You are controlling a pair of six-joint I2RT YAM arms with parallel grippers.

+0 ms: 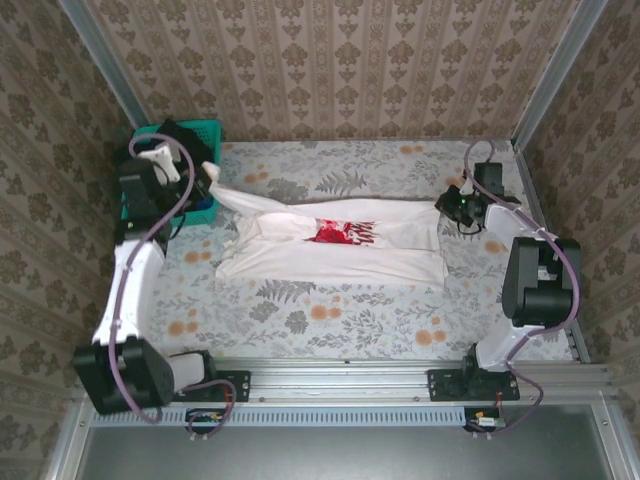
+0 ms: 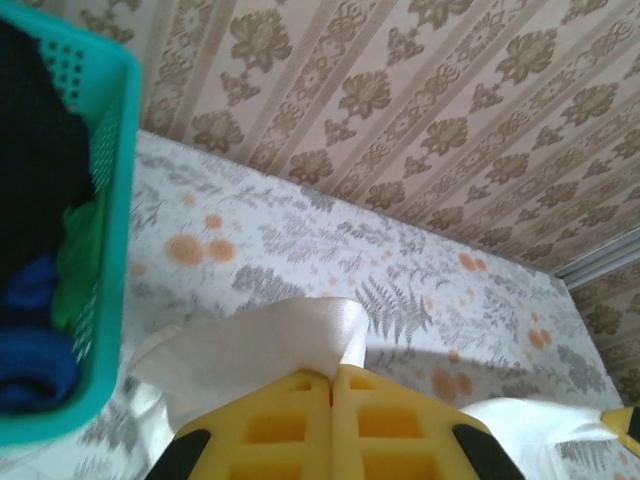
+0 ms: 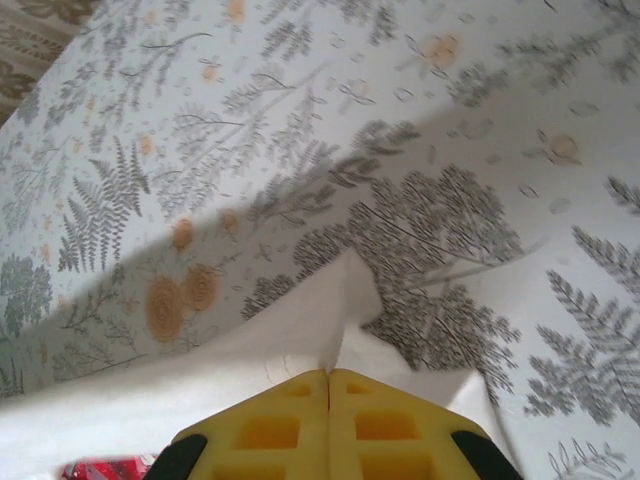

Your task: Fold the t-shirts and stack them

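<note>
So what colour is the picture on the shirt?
Mostly red graphic on the t-shirt, best in the top view.

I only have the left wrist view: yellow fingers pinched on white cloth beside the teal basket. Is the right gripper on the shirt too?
Observer: Yes. In the right wrist view the right gripper is shut on a corner of the white t-shirt.
Operator: How does the shirt lie overall?
Observer: From the top it stretches across the table between the left gripper and the right one, with the red-and-black graphic facing up.
Operator: What's under the right corner?
Observer: The floral table, with the raised cloth's shadow on it.
</note>
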